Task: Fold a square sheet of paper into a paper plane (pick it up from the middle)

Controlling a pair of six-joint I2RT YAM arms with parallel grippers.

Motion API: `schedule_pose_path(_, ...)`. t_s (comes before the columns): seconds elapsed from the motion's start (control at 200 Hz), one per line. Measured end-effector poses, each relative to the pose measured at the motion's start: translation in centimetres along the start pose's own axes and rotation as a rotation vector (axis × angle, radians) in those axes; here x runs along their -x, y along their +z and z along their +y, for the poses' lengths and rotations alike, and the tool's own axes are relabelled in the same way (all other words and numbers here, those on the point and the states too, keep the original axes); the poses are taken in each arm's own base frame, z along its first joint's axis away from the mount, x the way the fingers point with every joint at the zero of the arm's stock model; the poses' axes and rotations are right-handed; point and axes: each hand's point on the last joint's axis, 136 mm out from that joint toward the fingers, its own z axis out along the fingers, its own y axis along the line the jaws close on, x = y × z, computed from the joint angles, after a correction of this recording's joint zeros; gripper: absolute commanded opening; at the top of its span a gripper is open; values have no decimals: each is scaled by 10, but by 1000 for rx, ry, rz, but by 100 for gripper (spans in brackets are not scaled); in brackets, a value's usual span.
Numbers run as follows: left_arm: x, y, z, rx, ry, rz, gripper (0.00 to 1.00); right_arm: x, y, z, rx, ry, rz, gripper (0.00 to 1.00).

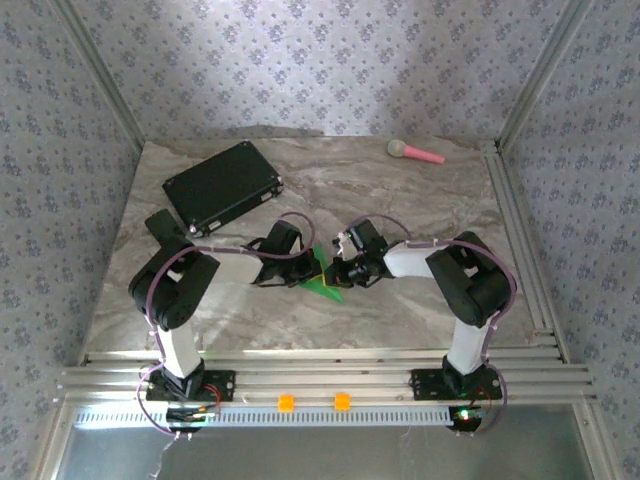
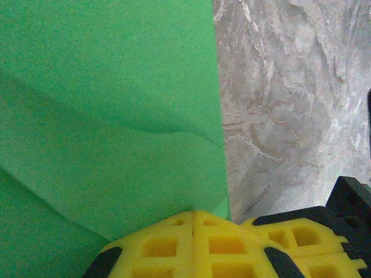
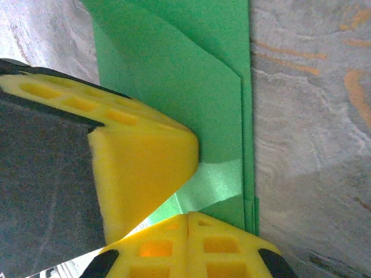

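The bright green sheet of paper lies on the marble table between the two arms, folded into a pointed, layered shape. In the left wrist view the paper has a soft crease and a straight right edge. In the right wrist view the paper has stacked folded edges along its right side. My left gripper is shut, its yellow tips resting against the paper. My right gripper is also shut, tips on the paper, close beside the left one's yellow fingers. No paper shows between either pair of jaws.
A black rectangular case lies at the back left of the table. A pink-handled microphone-like toy lies at the back right. Aluminium rails run along the right side and the near edge.
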Motion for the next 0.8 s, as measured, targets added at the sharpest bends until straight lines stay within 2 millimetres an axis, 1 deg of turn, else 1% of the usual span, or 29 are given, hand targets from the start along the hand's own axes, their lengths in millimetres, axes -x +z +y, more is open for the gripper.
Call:
schedule_pose_path(0.22, 7, -3, 5, 7, -22, -13, 2, 0, 0, 0, 5, -5, -6, 0)
schedule_pose_path(0.355, 20, -9, 14, 12, -46, -24, 2, 0, 0, 1, 6, -8, -8, 0)
schedule_pose_path(0.57, 47, -23, 31, 50, -89, -65, 3, 0, 0, 1, 6, -11, -8, 0)
schedule_pose_path(0.8, 66, -31, 41, 65, -118, -84, 3, 0, 0, 0, 6, -18, -7, 0)
